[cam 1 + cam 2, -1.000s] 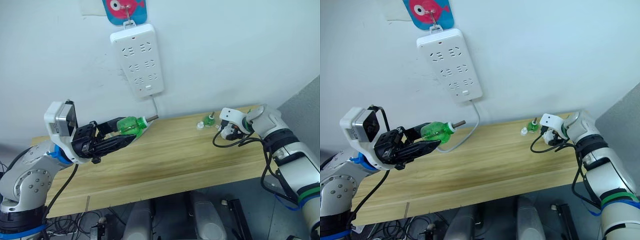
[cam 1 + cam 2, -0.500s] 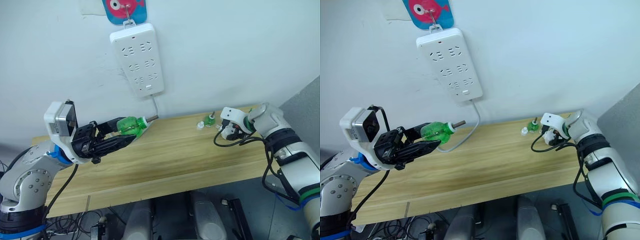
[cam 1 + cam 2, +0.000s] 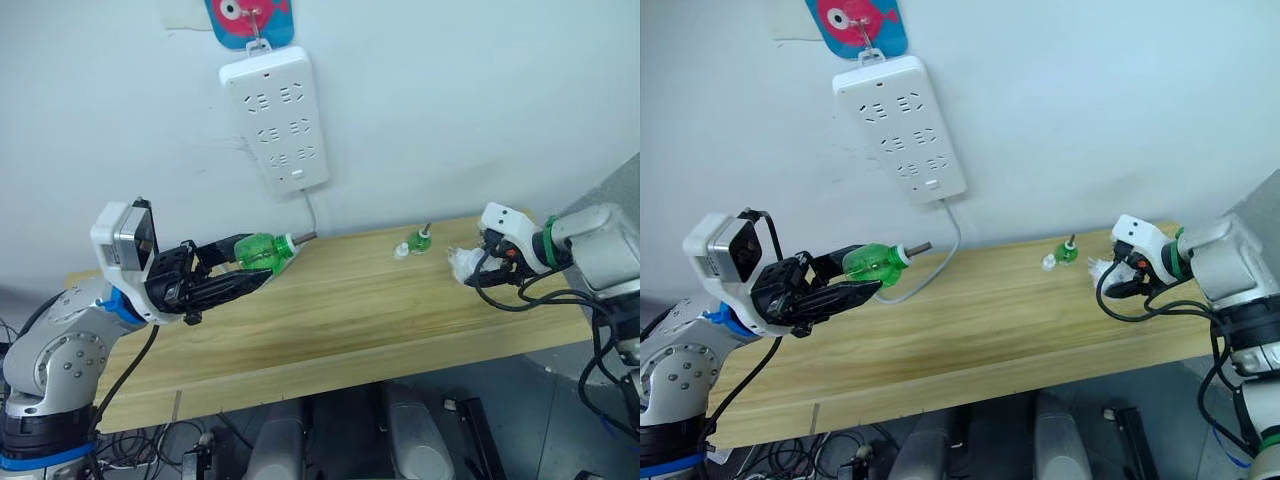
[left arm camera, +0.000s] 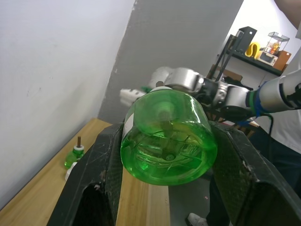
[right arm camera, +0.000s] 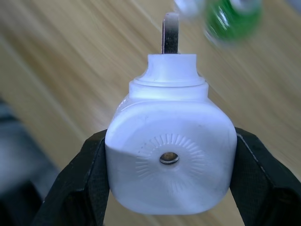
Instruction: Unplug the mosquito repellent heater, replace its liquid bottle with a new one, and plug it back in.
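Mosquito repellent heater (image 5: 170,155) already unplugged and clamped between the black fingers of the right gripper (image 3: 1118,272), held just above the right end of the desk (image 3: 340,320), one metal prong pointing away from the wrist. No bottle seen fitted to the unit from this angle, so judged empty, though not certain. Near it on the desk, a small green bottle (image 3: 420,241) standing upright with a white cap (image 3: 400,251) just beside, likely the old one already removed. Well apart at the far end, a new green bottle (image 3: 262,250), partly full and with its wick tip showing, gripped lying sideways in the left gripper (image 3: 225,278), jaws clenched on its body. Above on the wall, the white power strip (image 3: 275,118) with all sockets vacant. Left to do, by this reading: bringing both hands together, fitting the new bottle into the heater, then plugging back into the strip.
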`<move>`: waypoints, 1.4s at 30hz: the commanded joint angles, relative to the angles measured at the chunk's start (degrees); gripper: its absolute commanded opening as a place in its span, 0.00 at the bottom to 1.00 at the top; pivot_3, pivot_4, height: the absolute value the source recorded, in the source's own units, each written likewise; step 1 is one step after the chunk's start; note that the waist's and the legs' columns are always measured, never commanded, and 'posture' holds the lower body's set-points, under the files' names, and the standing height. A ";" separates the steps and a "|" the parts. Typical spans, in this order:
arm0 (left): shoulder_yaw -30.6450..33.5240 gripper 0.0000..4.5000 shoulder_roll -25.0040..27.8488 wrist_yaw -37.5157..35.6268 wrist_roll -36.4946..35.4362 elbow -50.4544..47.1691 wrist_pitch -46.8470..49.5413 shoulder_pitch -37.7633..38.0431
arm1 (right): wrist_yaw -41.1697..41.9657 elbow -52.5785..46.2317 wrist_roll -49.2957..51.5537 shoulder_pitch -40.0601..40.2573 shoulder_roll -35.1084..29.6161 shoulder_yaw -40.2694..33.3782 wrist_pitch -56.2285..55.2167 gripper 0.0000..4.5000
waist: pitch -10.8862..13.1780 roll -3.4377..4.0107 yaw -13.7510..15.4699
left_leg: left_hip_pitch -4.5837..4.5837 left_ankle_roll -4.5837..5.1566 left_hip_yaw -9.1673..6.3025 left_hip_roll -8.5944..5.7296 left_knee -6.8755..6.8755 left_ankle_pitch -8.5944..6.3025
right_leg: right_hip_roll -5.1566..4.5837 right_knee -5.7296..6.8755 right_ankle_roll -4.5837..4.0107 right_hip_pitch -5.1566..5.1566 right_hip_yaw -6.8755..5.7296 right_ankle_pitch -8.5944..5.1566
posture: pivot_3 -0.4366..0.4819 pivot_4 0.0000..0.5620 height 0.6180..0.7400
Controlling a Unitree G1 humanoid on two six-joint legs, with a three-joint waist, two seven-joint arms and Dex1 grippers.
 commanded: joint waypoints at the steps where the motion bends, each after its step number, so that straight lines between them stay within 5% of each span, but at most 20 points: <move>1: 0.40 0.51 0.06 -1.51 0.52 -0.31 -1.24 -0.27 | 2.75 -10.35 11.06 0.06 -0.89 -6.61 11.07 0.66 | 0.00 0.00 -0.17 | 0.00 0.00 -0.01 0.00 0.00 0.00 | 0.00 0.00 0.00 0.00 -0.01 0.00 | 0.21 0.59 0.95; 8: -0.19 0.51 0.55 -2.90 2.78 0.79 -1.96 -0.72 | -3.54 -17.81 25.15 -4.57 4.62 -12.83 26.71 0.66 | 0.00 0.00 -0.21 | 0.00 0.01 -0.03 0.00 0.00 -0.01 | 0.00 -0.01 0.00 0.01 -0.02 0.00 | 0.22 0.59 0.95; 19: -1.27 0.51 0.62 -3.04 5.84 1.06 -2.71 -1.36 | -20.46 -20.65 34.21 -15.38 18.78 -16.76 36.31 0.66 | 0.00 0.00 -0.32 | -0.02 0.00 -0.03 0.00 -0.02 0.00 | 0.01 0.00 0.00 -0.02 -0.01 0.00 | 0.23 0.59 0.95; 42: -0.65 0.51 -1.11 -0.86 2.86 0.42 -0.99 -3.60 | -32.98 -22.68 51.17 -18.41 27.24 -19.46 40.80 0.66 | 0.00 0.00 -0.33 | -0.01 0.01 -0.03 0.00 -0.01 0.00 | 0.03 0.04 0.00 -0.03 -0.01 0.00 | 0.24 0.59 0.95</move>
